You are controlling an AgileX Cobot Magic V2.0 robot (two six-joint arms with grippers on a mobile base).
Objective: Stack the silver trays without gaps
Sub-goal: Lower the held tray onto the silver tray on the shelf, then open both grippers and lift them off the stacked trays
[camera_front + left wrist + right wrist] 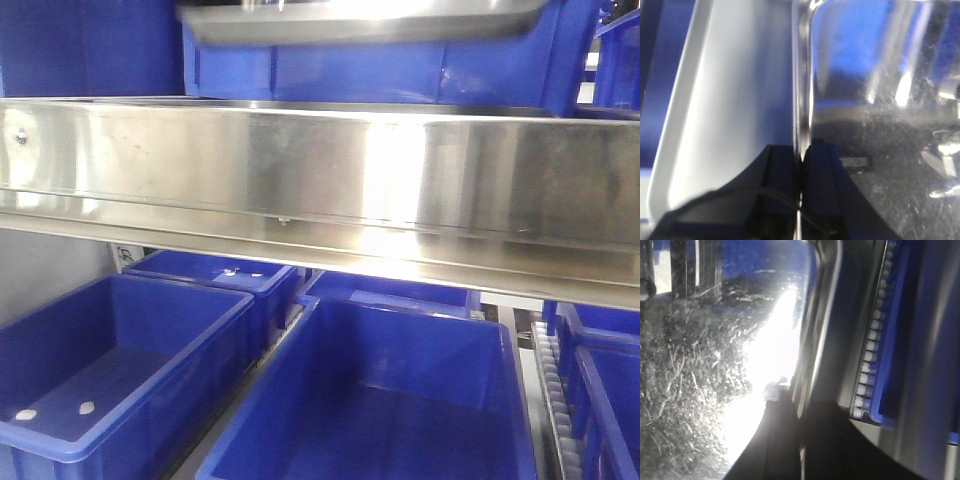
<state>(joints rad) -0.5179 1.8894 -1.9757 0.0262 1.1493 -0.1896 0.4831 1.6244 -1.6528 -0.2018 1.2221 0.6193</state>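
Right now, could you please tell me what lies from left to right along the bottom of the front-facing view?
In order: left blue bin → middle blue bin → white roller strip → right blue bin.

A long steel rail (320,180) crosses the middle of your view, with a screw (20,136) near its left end. Above it, at the top edge, you see a silver tray (360,22) in front of an upper blue bin (360,72). Below it are open blue bins. The left bin (170,335) holds two white scraps (55,411), and the middle bin (400,365) sits just beside it.
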